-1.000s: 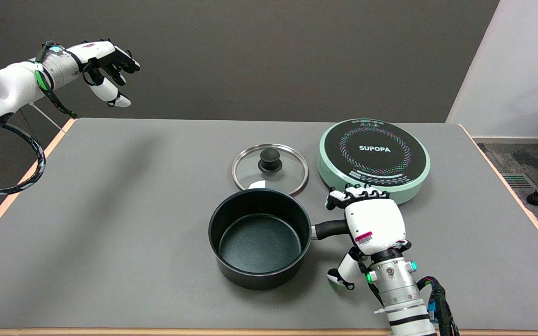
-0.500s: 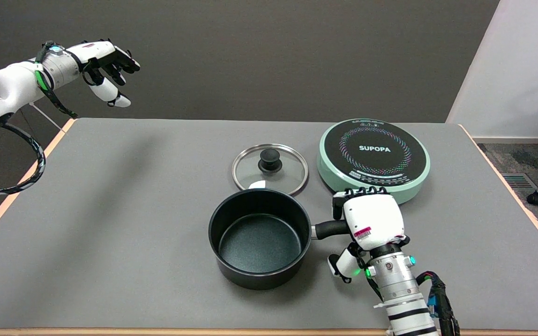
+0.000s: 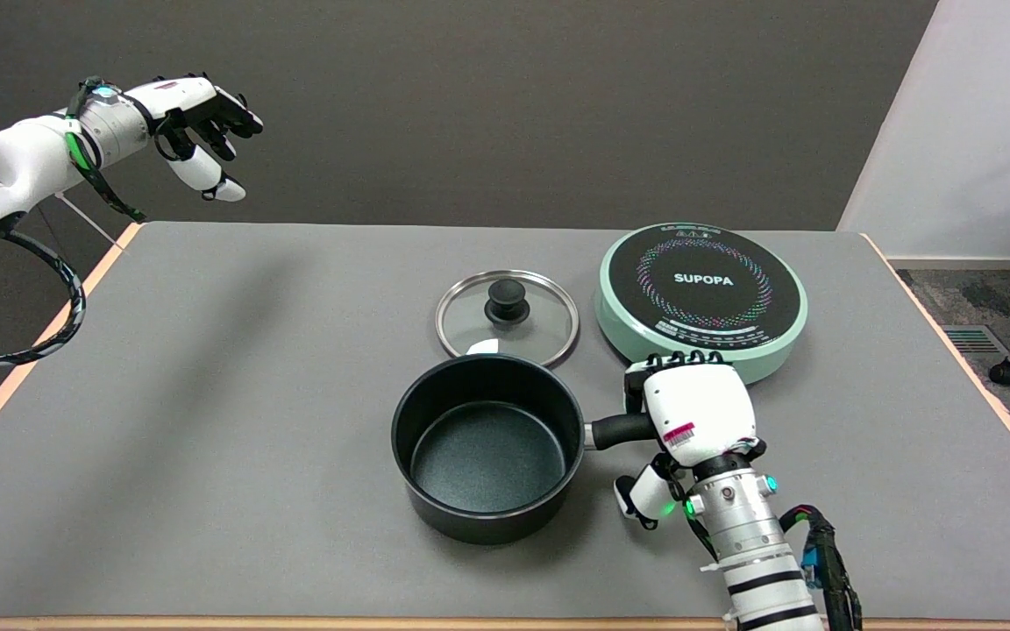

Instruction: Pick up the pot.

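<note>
Glass lid (image 3: 506, 317) flat on grey table (image 3: 251, 394), mint induction cooker (image 3: 701, 299) just beside it

The gray table (image 3: 207, 394) held a black pot (image 3: 487, 447) near the front, a glass lid (image 3: 506, 317) just behind it, and a round green cooker (image 3: 701, 298) to the right.

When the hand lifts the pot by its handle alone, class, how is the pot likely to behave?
The pot is probably rigid metal, so it should keep its shape. Held only at the handle, where the right hand sits, its bowl may sag downward. It looks empty, so nothing should spill.
</note>
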